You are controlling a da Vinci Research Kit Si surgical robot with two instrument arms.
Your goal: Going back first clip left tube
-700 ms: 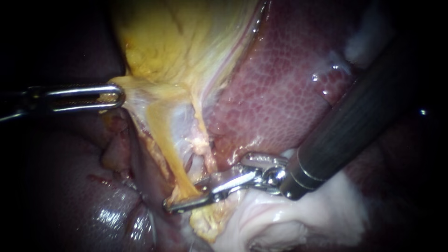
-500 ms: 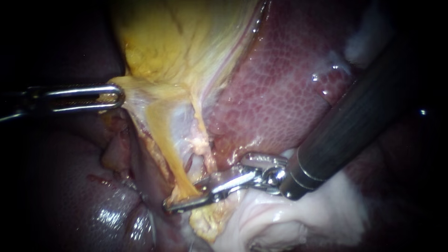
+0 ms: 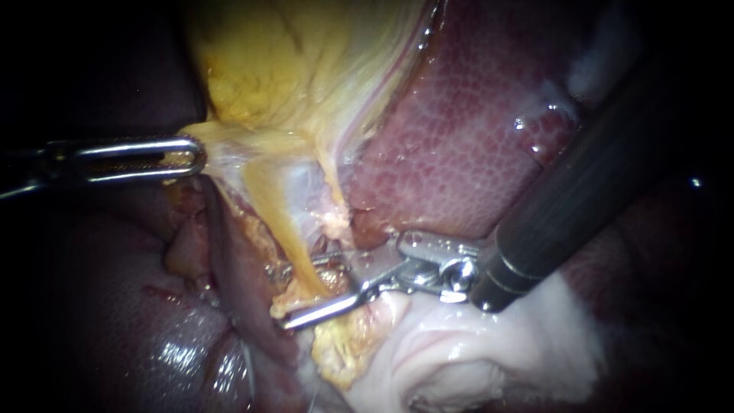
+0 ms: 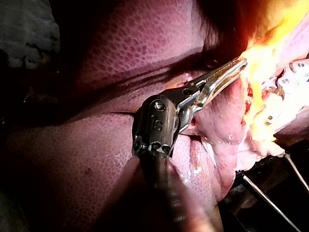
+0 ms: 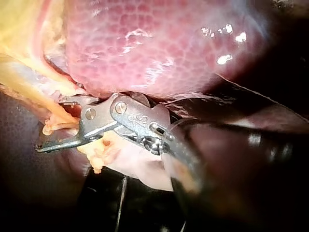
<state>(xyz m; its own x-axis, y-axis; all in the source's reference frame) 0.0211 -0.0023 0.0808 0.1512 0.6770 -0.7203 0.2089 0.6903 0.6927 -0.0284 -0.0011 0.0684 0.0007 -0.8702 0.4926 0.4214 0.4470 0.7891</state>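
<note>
The right wrist view shows plainly the right instrument (image 5: pixel 50 124) tool wide open, with the left tube (image 3: pixel 279 222) (thin, yellow, taut) between its jaws. The left instrument (image 3: pixel 193 158) tool clamps the gallbladder (image 3: pixel 290 69) edge.

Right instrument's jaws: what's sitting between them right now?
A yellow tube passes between the right instrument's open jaws. The lower jaw shows fully; the tube covers part of the upper one. The tube's far side there cannot be seen.
</note>
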